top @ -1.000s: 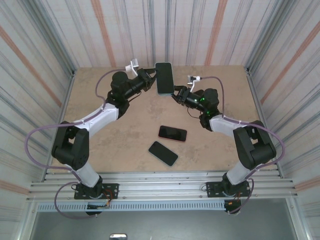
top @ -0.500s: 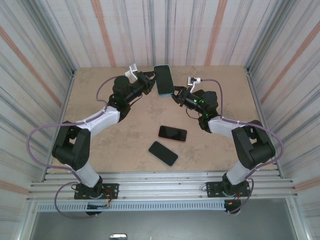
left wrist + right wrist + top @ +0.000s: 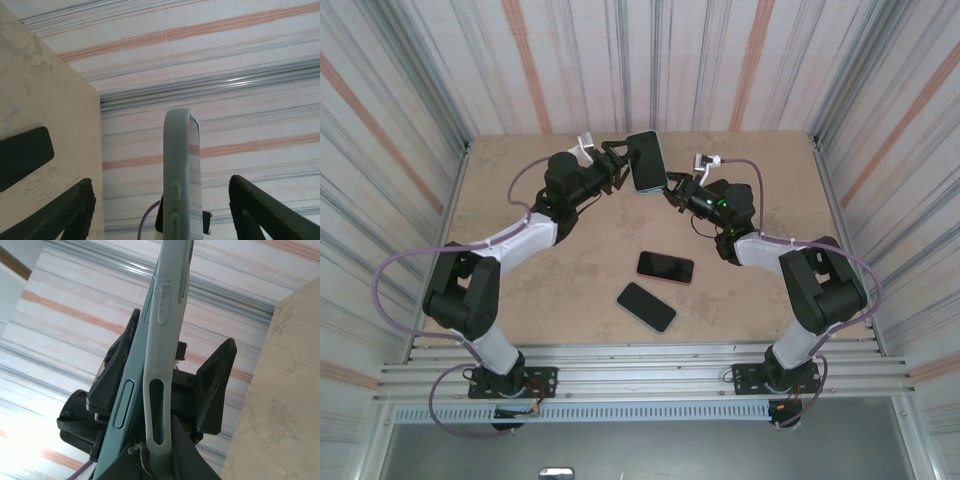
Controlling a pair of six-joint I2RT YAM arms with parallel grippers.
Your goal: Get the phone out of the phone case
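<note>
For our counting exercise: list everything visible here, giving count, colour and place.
phone case: one, pale grey-green, in the air far-centre, partly peeled off.
phone: one, teal, partly inside it.
pink-edged phone: one, dark screen, table centre.
pale-edged phone: one, dark screen, nearer the arms.
table: one, beige, underneath.
walls: three, striped white-orange, around the table.
left claw: one, black, open beside the held phone.
right claw: one, black, shut on the phone case.

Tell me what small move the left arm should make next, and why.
Probably close the left end effector on the teal phone: its fingers stand open on either side, not touching, while the right end effector is shut on the edge of the pale case, which looks partly peeled off the phone.
</note>
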